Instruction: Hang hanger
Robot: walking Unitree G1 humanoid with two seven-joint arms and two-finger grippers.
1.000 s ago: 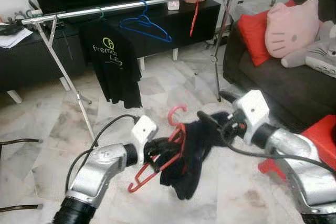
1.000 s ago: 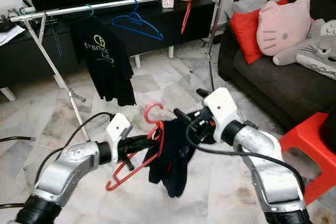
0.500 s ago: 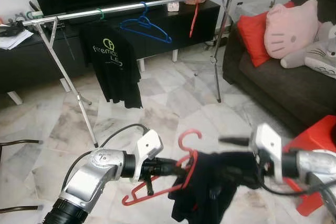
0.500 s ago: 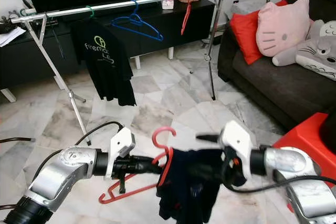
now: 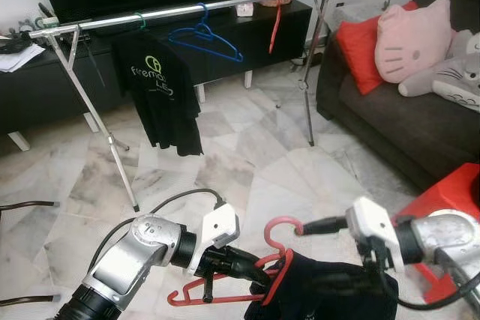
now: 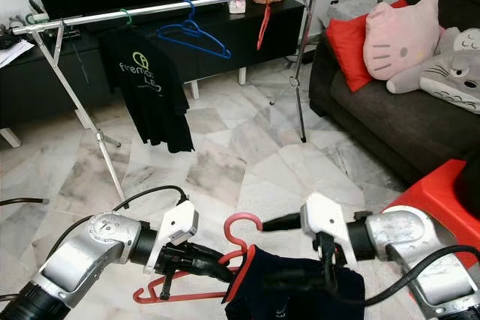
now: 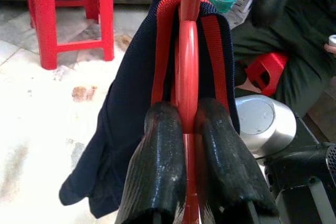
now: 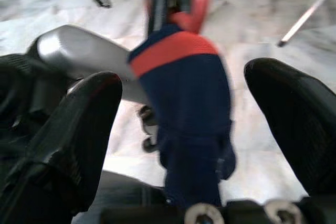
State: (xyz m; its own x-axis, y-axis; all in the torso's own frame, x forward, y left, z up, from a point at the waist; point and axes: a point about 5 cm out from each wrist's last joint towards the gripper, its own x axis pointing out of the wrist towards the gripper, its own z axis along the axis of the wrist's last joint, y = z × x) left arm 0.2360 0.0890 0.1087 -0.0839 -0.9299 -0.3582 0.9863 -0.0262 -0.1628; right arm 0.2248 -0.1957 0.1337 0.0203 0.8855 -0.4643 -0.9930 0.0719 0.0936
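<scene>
Open marble floor [image 5: 247,140] between the raised arms and the clothes rail [image 5: 187,9]. Along the rail, free stretches between the black T-shirt [image 5: 161,91], the blue hanger [image 5: 206,35] and the far red hanger [image 5: 276,20]. To the right, dark sofa [image 5: 390,110] and red stool [image 5: 450,200] hemming the passage. TV cabinet [image 5: 225,43] close behind the rail.

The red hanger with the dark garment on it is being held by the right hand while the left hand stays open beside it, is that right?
Not quite: the hands are swapped. The left wrist view shows the left hand shut on the red hanger, which carries the dark garment. The right wrist view shows the right hand open beside the garment.
</scene>
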